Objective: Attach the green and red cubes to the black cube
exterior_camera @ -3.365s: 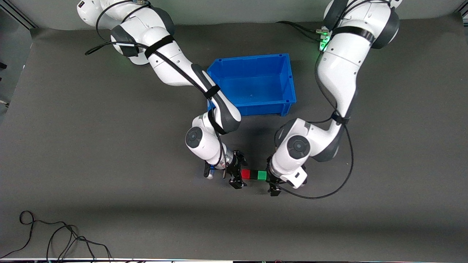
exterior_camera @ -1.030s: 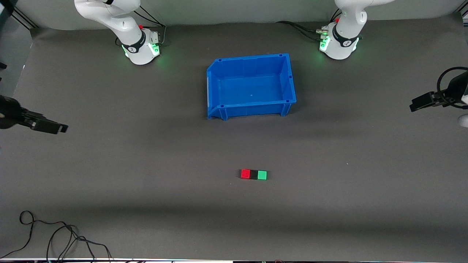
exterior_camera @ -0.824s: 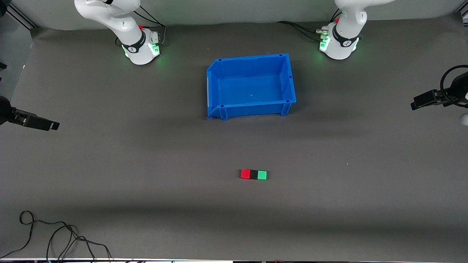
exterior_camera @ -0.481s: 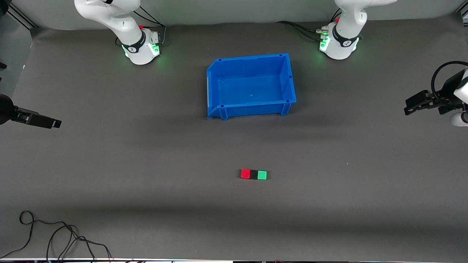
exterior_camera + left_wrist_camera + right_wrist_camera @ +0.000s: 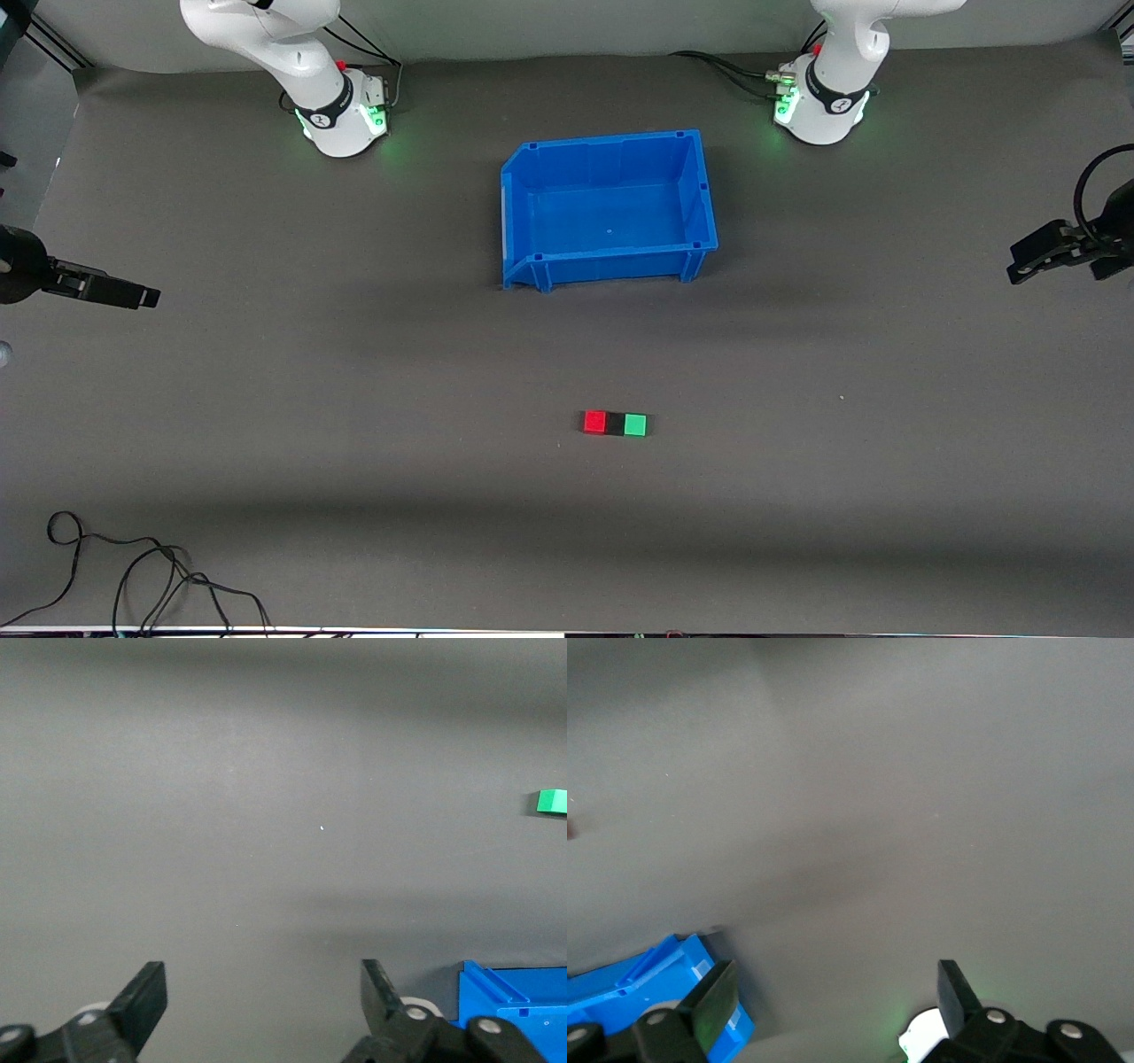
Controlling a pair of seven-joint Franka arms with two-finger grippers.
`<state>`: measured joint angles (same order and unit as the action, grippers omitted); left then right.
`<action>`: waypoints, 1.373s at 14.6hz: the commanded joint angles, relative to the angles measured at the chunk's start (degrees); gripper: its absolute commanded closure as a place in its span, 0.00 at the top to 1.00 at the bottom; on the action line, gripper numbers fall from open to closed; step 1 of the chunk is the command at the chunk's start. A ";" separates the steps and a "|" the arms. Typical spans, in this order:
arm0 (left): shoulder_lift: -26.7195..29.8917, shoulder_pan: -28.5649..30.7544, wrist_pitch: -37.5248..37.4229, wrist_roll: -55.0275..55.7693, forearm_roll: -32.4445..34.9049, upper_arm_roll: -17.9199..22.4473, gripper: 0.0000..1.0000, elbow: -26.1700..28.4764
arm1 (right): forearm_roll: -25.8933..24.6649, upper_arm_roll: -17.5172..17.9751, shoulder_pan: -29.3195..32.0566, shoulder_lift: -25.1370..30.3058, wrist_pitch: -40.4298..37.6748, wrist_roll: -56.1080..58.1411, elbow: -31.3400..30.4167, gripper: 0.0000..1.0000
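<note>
Right gripper (image 5: 133, 295) up over the table (image 5: 266, 425) at the right arm's end, fingers spread apart, nothing held.

Red cube (image 5: 594, 422), black cube (image 5: 615, 424), green cube (image 5: 635, 425) in one touching row on the mat, black in the middle, nearer the front camera than the blue bin (image 5: 700, 190). Bin empty.

Left gripper (image 5: 1032, 261) up over the left arm's end, fingers parted, empty.

Judgement: attachment step apparently done; both arms parked. Next move, if any: a check that the row holds together, no further grasp needed.
</note>
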<state>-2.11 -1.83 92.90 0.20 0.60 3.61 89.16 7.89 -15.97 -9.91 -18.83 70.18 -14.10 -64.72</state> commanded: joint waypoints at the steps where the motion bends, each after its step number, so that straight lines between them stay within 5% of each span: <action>1: -0.18 -0.72 -0.88 -1.34 0.64 0.61 1.00 -1.36 | -5.76 8.74 5.07 5.10 0.92 -0.48 -5.93 1.00; 5: -1.06 -0.72 -0.88 -1.16 0.02 0.61 1.00 -2.76 | -6.40 15.17 10.60 12.39 6.80 -1.02 -16.63 1.00; 10: -1.14 -1.25 -2.81 -1.43 0.11 0.52 1.00 -2.68 | -6.22 18.69 14.13 21.36 15.06 -0.05 -28.95 1.00; 20: -2.11 -0.64 -1.85 -4.76 -0.42 0.79 1.00 -2.50 | -5.60 16.76 12.73 22.96 15.61 9.09 -27.48 1.00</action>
<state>-3.69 -2.26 91.14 -3.52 0.44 4.10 87.85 2.79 1.42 3.30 2.92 85.93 -6.41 -92.04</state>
